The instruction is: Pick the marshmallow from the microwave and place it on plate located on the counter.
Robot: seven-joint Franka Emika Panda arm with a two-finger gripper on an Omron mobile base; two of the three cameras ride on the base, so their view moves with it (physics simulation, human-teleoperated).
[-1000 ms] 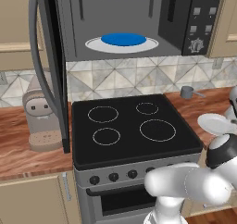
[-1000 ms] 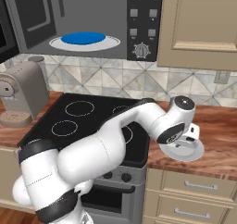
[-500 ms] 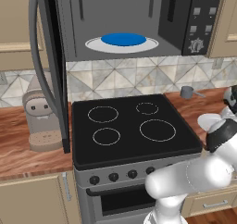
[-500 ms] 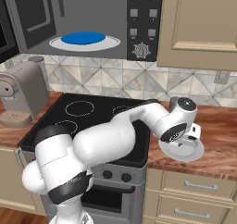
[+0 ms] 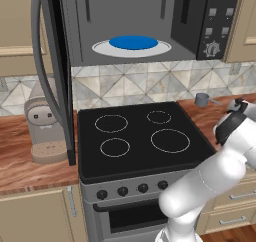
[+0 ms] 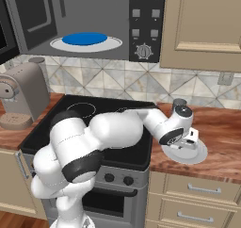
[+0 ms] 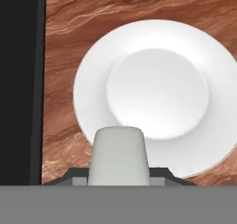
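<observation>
The gripper (image 6: pixel 188 143) hangs low over the plate (image 6: pixel 200 155) at the right of the right base view, its jaws drawn nearly together on the marshmallow (image 7: pixel 119 155), which rises as a pale block at the bottom centre of the hand view. There the plate (image 7: pixel 152 96) fills the middle of the frame on the red-brown counter (image 7: pixel 139 5), with the black stovetop (image 7: pixel 21 84) running down the left edge. As I judge it, the step in hand is the placing. The marshmallow seems to sit over the plate's near rim and not its shallow centre, so the hand would do well to move a little further toward the centre, then come down until the block nearly touches before letting go; dropped from height, so light a piece could bounce or roll off. The microwave (image 6: pixel 89 22) stands open at the upper left, its blue disc (image 6: pixel 85 38) bare.
</observation>
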